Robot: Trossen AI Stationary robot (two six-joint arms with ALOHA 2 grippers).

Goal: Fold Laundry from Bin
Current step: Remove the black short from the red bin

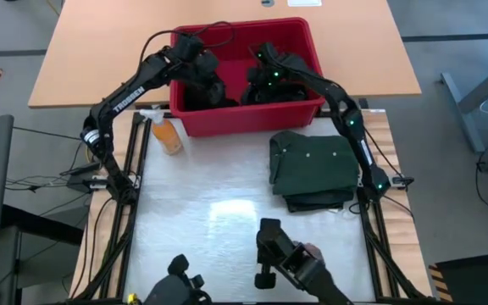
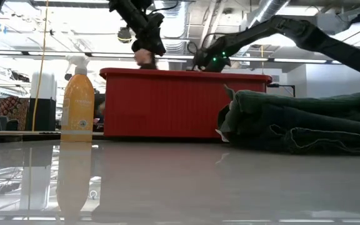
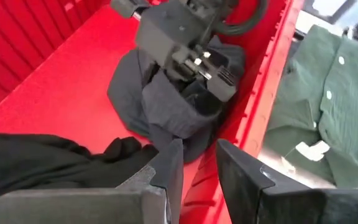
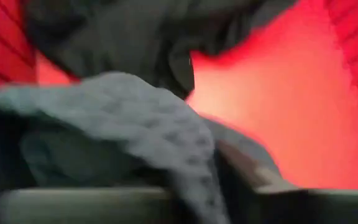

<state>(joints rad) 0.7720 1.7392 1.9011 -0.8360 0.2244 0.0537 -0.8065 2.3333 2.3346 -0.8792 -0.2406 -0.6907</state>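
Jaws: left gripper narrowly parted, empty; right gripper closed on dark cloth.
Both work inside the red bin.

Two black jointed arms; left arm bears white "TROSSEN" lettering; black cables looped at wrists; green LEDs on right arm.

red bin: far table edge | dark garments: crumpled inside | green folded pile: beside bin
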